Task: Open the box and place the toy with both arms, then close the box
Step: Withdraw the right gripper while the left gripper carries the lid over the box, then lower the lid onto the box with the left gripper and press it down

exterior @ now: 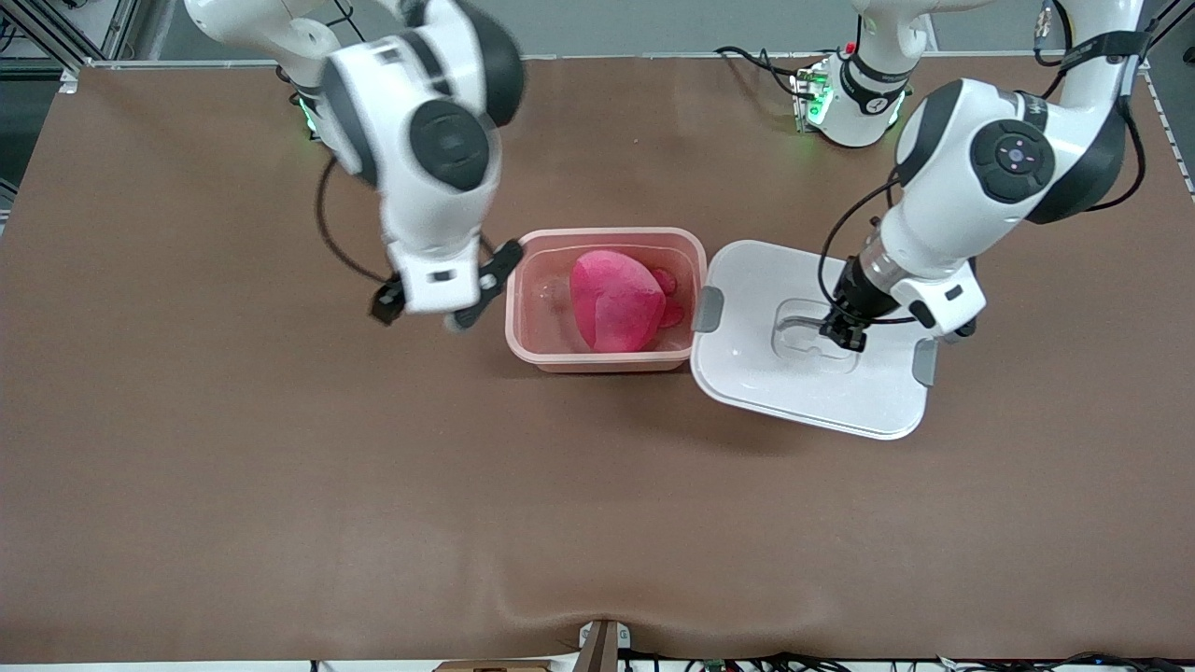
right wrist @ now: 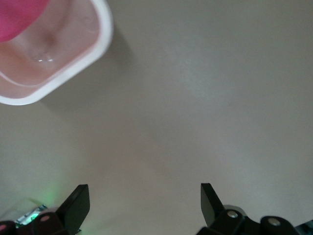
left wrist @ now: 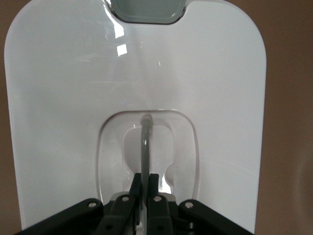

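Observation:
The pink box [exterior: 532,317] stands open at the table's middle with the pink plush toy [exterior: 616,299] inside it. The white lid [exterior: 747,364] is held up in the air beside the box, toward the left arm's end. My left gripper [exterior: 840,333] is shut on the lid's clear handle [left wrist: 145,142], down in the lid's recess. My right gripper [exterior: 446,297] is open and empty above the table beside the box, at the right arm's end. In the right wrist view a corner of the box [right wrist: 73,68] and a bit of the toy [right wrist: 17,17] show.
The brown table [exterior: 280,485] spreads wide around the box and lid. The lid's grey clips [exterior: 708,309] stick out at its two ends. Arm bases and cables stand along the table's edge farthest from the front camera.

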Available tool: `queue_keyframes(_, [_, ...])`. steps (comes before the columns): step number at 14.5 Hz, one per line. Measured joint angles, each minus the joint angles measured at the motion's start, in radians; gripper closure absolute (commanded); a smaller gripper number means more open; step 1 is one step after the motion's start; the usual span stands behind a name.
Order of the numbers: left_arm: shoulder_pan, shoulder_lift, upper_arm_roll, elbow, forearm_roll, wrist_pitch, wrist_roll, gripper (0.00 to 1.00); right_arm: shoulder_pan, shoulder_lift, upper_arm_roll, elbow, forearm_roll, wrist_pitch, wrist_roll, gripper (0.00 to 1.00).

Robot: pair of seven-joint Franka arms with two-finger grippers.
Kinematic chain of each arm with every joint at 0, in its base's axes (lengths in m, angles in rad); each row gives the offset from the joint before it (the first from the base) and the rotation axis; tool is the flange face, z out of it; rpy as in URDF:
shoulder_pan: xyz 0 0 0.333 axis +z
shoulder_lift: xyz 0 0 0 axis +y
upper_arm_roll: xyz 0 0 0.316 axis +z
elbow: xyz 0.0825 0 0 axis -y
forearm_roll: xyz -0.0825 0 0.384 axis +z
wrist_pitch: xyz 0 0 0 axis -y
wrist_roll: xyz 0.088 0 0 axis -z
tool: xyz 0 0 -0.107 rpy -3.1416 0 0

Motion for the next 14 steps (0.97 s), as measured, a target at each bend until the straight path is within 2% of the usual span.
queue_keyframes(5, [-0.082, 0.001, -0.024, 0.016, 0.022, 0.002, -0.175, 1.0, -0.226, -0.128, -0.001, -0.129, 0.089, 0.098, 0.006, 0.0])
queue_keyframes(9, [-0.191, 0.04, -0.025, 0.053, 0.051, 0.005, -0.35, 1.0, -0.411, -0.168, -0.001, -0.155, 0.151, 0.1, 0.006, 0.0])
queue_keyframes(14, [-0.328, 0.144, -0.026, 0.111, 0.205, 0.007, -0.609, 1.0, -0.504, -0.213, -0.001, -0.16, 0.156, 0.093, 0.014, 0.0])
